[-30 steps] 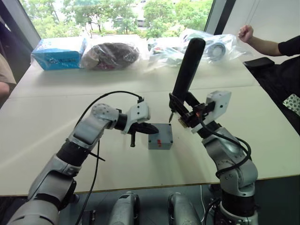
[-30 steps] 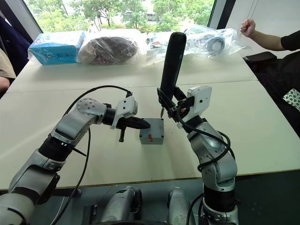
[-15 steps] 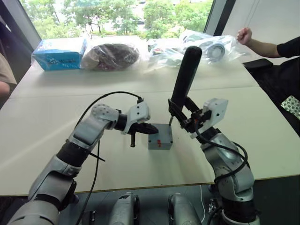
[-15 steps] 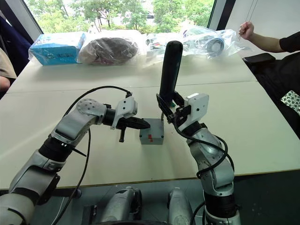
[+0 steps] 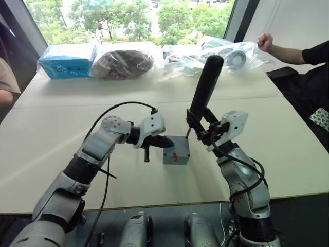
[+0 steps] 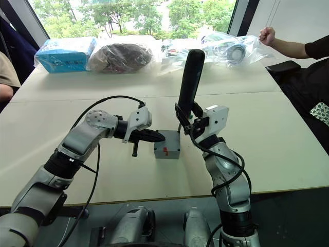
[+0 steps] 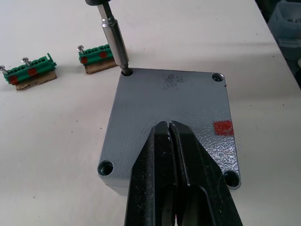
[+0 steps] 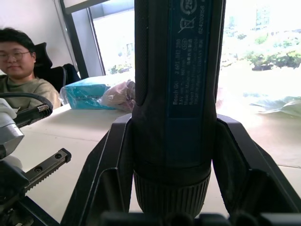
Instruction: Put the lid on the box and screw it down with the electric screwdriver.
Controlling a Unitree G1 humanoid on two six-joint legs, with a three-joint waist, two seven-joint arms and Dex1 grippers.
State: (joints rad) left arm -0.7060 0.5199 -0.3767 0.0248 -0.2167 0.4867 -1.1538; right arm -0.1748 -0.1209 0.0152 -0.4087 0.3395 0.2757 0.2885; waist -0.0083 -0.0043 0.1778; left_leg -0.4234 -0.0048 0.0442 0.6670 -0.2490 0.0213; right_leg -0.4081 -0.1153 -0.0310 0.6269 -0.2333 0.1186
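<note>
The grey box (image 5: 176,154) stands on the table in front of me, with the lid (image 7: 174,99) lying flat on top of it. My left gripper (image 5: 167,142) is shut, and its fingertips (image 7: 165,141) rest on the lid's top. My right gripper (image 5: 203,126) is shut on the electric screwdriver (image 5: 205,82), held nearly upright and tilted a little. The screwdriver's metal bit (image 7: 115,37) stands in the lid's far corner hole. The other three corner holes show open.
Two green connector pieces (image 7: 28,70) (image 7: 96,52) lie on the table beyond the box. A blue carton (image 5: 67,59) and plastic bags (image 5: 123,60) line the far edge. A person's arm (image 5: 280,49) rests at the far right, and another person (image 8: 21,61) sits at the left.
My right arm has brought the screwdriver's tip down a little onto the lid's far corner. The left gripper has stayed on the lid.
</note>
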